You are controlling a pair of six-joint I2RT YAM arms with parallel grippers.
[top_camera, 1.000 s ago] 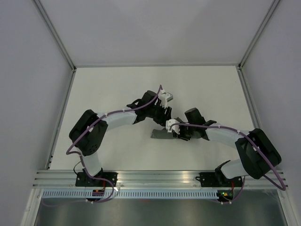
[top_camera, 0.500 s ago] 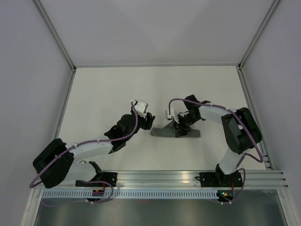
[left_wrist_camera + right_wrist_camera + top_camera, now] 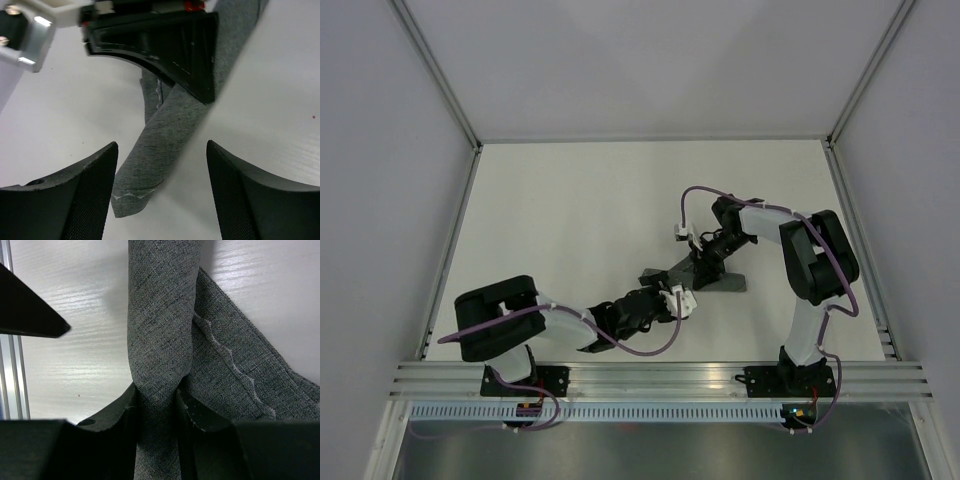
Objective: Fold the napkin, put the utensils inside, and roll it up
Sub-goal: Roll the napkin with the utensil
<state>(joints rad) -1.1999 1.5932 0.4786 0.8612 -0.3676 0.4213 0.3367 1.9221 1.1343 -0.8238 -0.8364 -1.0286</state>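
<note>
Now the napkin [image 3: 692, 277] lies as a narrow dark grey band on the white counter [image 3: 570, 200], a little right of centre, with its left end angled slightly toward the far edge. Close up, it is a tight, rolled-looking strip of woven fabric. A looser flap spreads out beside it, with a thin pale stitched line wavering along the flap's edge. No utensil shows anywhere (it may be wrapped inside; the pictures cannot say).

The right gripper [image 3: 157, 401] is clamped on the strip, and the cloth is pinched narrow between its two black fingers. The left gripper [image 3: 161, 150] has its fingers well apart, one on each side of the strip's free end, touching nothing.

A second ago the left arm reached over the far side of the cloth. Since then it has swung toward the near edge, and its fingers have spread. The roll looks mostly formed, and the left gripper seems to be lining up a fresh hold on the loose end.
</note>
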